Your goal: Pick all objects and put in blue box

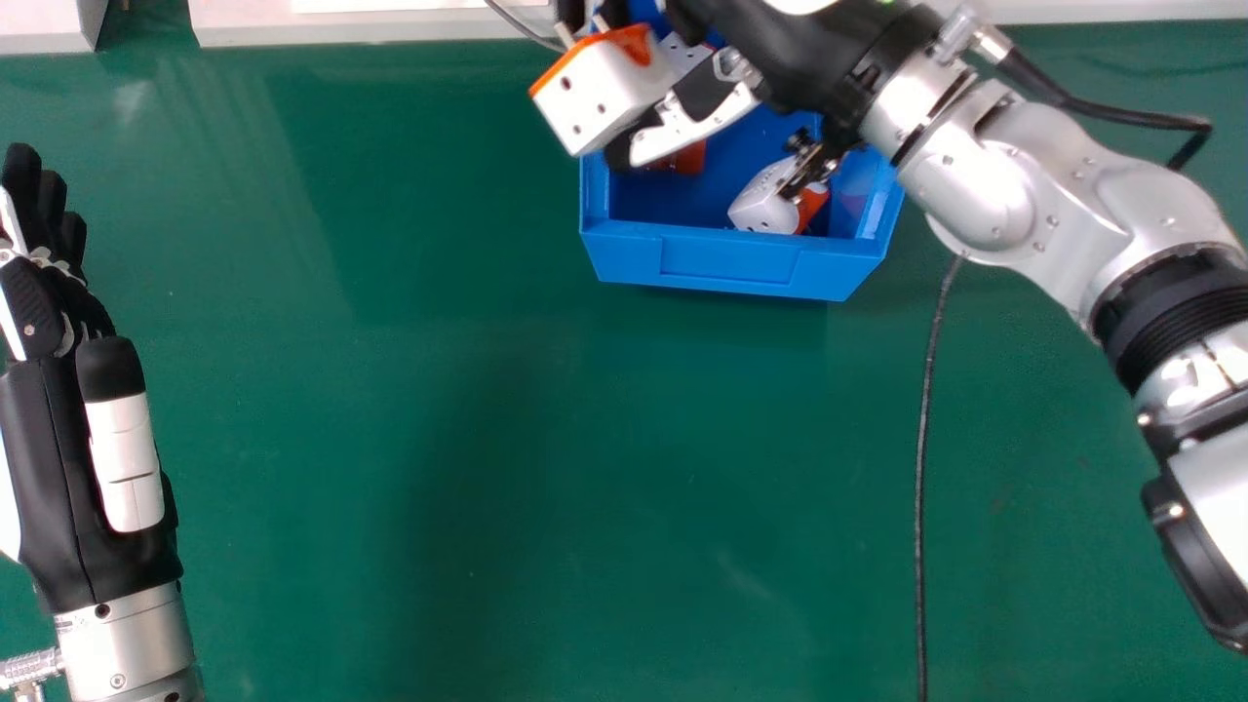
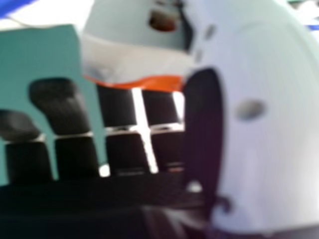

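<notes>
Over the far left part of the blue box [image 1: 741,263], my right hand [image 1: 682,127] is shut on a white and orange block [image 1: 600,93] with dark dots, pinched between thumb and fingers. The same block [image 2: 134,62] shows in the right hand view, between the thumb and the fingers of my right hand [image 2: 202,129]. Inside the box lie a white and orange piece [image 1: 765,200] and an orange piece [image 1: 692,158], the latter partly hidden by the hand. My left hand [image 1: 44,312] rests at the left edge, its fingers straight.
The green table [image 1: 487,439] spreads around the box. A black cable [image 1: 926,419] runs down the table right of the box. White objects [image 1: 361,21] line the far edge, and my right forearm [image 1: 1072,195] crosses the right side.
</notes>
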`<action>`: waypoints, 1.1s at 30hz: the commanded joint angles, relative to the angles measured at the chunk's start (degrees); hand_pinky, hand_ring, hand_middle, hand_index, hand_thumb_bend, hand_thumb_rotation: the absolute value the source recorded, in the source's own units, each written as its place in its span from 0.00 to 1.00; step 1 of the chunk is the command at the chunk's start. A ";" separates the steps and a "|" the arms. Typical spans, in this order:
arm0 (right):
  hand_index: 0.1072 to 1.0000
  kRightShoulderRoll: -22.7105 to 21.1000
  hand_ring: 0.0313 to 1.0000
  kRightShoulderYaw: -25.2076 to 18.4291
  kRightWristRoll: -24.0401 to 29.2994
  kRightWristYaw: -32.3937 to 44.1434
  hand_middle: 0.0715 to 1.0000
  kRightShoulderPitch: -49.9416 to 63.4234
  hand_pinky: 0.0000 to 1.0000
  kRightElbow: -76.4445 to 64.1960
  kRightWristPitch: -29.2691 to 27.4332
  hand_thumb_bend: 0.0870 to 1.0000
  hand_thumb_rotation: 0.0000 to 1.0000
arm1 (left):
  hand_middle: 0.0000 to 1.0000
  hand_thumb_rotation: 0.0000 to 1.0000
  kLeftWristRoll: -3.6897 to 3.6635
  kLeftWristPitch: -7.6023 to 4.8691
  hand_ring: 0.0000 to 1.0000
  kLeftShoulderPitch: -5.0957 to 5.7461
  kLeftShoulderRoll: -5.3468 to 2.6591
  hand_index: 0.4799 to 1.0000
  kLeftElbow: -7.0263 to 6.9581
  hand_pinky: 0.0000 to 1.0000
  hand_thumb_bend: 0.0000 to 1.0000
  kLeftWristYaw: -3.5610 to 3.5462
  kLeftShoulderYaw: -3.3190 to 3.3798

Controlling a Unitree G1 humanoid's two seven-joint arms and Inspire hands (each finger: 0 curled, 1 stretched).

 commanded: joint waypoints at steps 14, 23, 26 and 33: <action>0.43 -0.75 0.24 0.42 -0.58 -3.02 0.42 -6.23 0.19 4.98 7.41 0.48 0.00 | 1.00 1.00 -0.46 -0.46 1.00 -0.86 0.64 0.88 -0.18 1.00 0.79 -0.69 0.16; 0.43 0.64 0.23 2.11 -1.16 -3.81 0.42 -7.94 0.17 8.28 12.68 0.48 0.00 | 1.00 1.00 -0.88 -0.61 1.00 -1.33 0.74 0.88 0.53 1.00 0.78 -0.93 0.24; 0.44 1.19 0.24 2.84 -1.76 -4.45 0.42 -8.49 0.19 9.39 15.14 0.48 0.00 | 1.00 1.00 -0.71 -0.59 1.00 -1.44 0.64 0.88 0.49 1.00 0.78 -0.91 0.18; 0.45 2.82 0.30 2.54 -1.48 -3.05 0.42 -9.66 0.24 11.33 20.51 0.48 0.00 | 1.00 1.00 -0.19 -0.52 1.00 -1.27 0.51 0.88 -0.08 1.00 0.78 -0.60 0.23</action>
